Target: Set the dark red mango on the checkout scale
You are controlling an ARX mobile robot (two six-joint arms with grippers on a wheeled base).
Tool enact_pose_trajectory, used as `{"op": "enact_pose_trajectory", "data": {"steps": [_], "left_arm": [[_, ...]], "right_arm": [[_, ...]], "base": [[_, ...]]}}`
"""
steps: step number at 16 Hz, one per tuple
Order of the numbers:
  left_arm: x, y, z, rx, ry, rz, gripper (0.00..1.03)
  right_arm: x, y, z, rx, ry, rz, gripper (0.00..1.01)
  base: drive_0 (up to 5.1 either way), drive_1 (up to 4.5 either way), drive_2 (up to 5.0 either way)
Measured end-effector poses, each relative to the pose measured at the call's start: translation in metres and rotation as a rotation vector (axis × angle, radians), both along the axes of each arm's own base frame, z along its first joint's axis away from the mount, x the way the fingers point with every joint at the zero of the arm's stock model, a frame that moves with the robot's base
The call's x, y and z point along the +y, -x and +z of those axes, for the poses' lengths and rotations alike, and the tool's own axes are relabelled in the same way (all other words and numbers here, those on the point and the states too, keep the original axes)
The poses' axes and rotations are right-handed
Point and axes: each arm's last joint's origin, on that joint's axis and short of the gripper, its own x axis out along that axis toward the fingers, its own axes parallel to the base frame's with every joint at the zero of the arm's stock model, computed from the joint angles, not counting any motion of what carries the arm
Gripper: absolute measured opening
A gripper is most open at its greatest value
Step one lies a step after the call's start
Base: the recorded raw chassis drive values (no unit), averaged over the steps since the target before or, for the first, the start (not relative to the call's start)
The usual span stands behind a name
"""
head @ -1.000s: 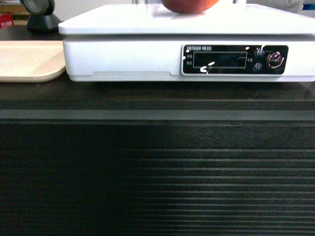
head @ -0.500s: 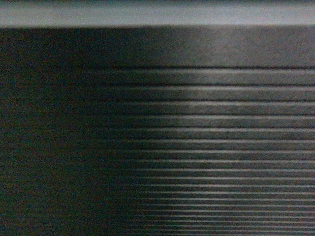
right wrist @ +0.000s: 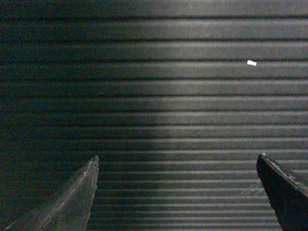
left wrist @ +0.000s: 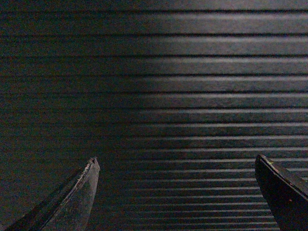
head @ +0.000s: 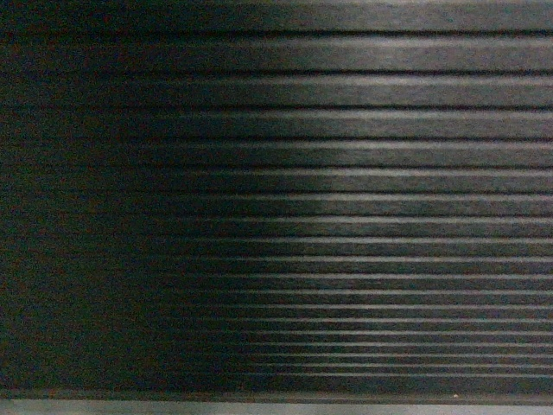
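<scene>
Left gripper [left wrist: 175,166] spread wide, nothing between its two dark fingertips [left wrist: 89,175], pointed straight at the ribbed front panel of the checkout [left wrist: 192,86]. Right gripper [right wrist: 177,163] likewise wide open and empty, fingertips [right wrist: 90,173] poking up from the lower corners of its wrist view, facing the same dark horizontal ribs. Small white speck [right wrist: 251,62] on one rib in the upper right of the right wrist view; too small to tell what. Head view filled edge to edge with the ribbed panel, lit brighter toward the right, darker on the left, with a thin grey plinth [head: 276,406] along the very bottom edge. Neither dark red mango nor scale visible in any view; counter top out of frame as well.
</scene>
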Motion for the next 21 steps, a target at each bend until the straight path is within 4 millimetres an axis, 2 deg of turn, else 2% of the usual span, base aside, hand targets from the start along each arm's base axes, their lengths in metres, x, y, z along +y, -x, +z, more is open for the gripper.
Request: {"op": "enact_pose_trajectory", "data": {"steps": [21], "left_arm": [[0.0,0.0,0.0002,-0.002,0.0,0.0,0.98]], "right_arm": [[0.0,0.0,0.0004,-0.004,0.0,0.0,0.98]], "base": [[0.0,0.0,0.0]]}}
